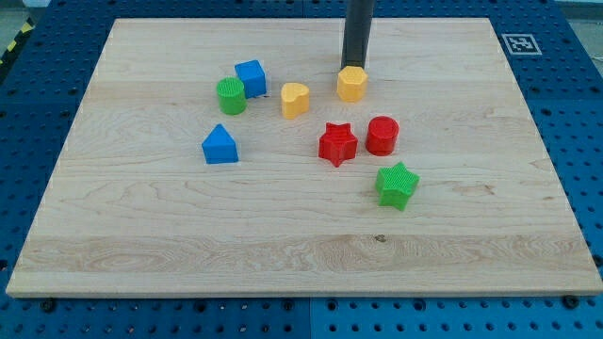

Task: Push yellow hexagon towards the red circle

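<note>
The yellow hexagon (351, 84) lies on the wooden board (141, 217), right of centre near the view's top. The red circle (382, 136) lies below it and a little to the right, about a block's width away. My tip (352, 68) comes down from the view's top and stands right at the hexagon's upper edge, touching it or almost so. The rod is straight and dark.
A red star (337, 144) sits just left of the red circle. A green star (397, 185) lies below the circle. A yellow heart (295, 99), a blue cube (251, 77), a green cylinder (231, 96) and a blue triangle-topped block (220, 145) lie to the left.
</note>
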Robot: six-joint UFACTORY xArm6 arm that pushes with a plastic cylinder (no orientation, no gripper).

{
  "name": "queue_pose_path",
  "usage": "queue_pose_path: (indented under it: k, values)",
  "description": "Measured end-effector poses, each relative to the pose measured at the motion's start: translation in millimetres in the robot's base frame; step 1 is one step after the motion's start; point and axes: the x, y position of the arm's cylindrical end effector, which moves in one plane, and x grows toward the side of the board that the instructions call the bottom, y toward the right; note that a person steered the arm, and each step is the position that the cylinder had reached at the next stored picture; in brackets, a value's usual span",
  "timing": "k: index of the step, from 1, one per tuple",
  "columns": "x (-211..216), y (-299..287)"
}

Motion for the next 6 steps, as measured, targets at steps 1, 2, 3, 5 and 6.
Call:
queue_pose_path:
  k: [1,2,3,5,6]
  values:
    - [-4.4,-6.7]
    - [-10.4,-20.6]
    - [1.3,-17.7]
    - [26.4,-16.6]
    - [26.4,-16.6]
